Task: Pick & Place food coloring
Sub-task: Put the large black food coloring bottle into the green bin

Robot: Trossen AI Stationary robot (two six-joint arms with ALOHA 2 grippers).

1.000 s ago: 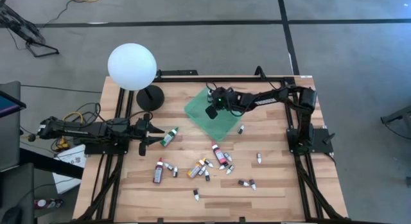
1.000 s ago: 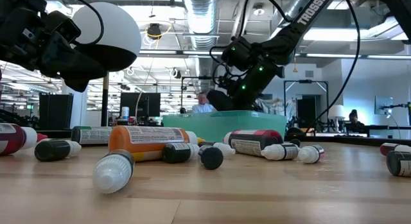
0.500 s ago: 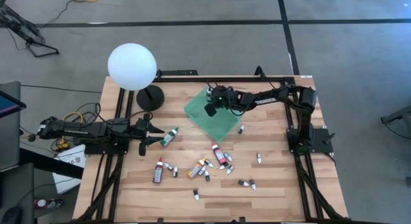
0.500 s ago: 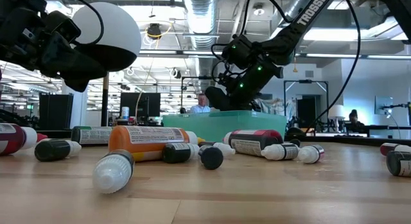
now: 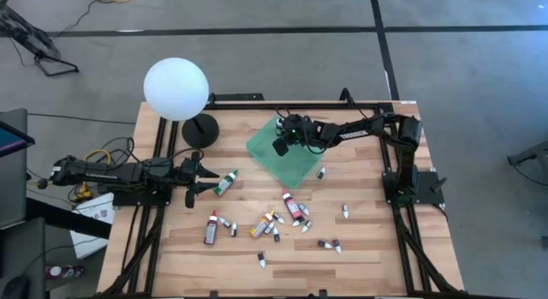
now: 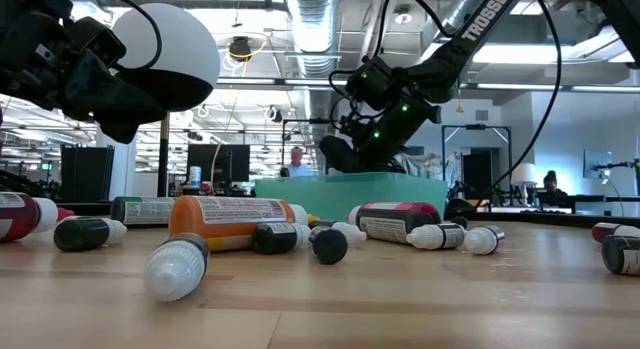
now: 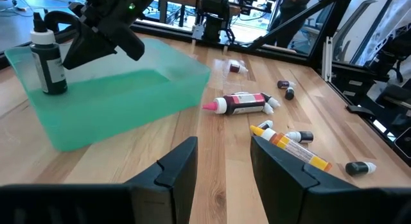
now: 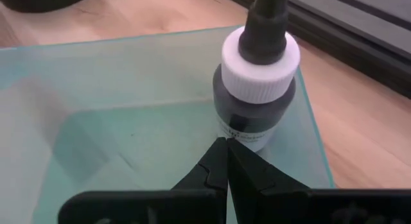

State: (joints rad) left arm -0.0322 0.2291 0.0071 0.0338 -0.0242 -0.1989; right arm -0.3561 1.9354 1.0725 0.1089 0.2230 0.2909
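Bottle (image 8: 257,89) stands upright in tray (image 5: 295,166), just ahead of our right gripper (image 8: 221,161), fingers pressed together, empty. Left gripper (image 7: 221,163) fingers spread, nearer the loose tubes (image 5: 274,224) lying flat on table (image 5: 377,248); next pick is prob. ours on the left.

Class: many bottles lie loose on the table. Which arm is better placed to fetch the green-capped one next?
Left. Its gripper waits right beside the green-capped bottle, fingers apart. The right gripper is shut, over the green tray, farther away.
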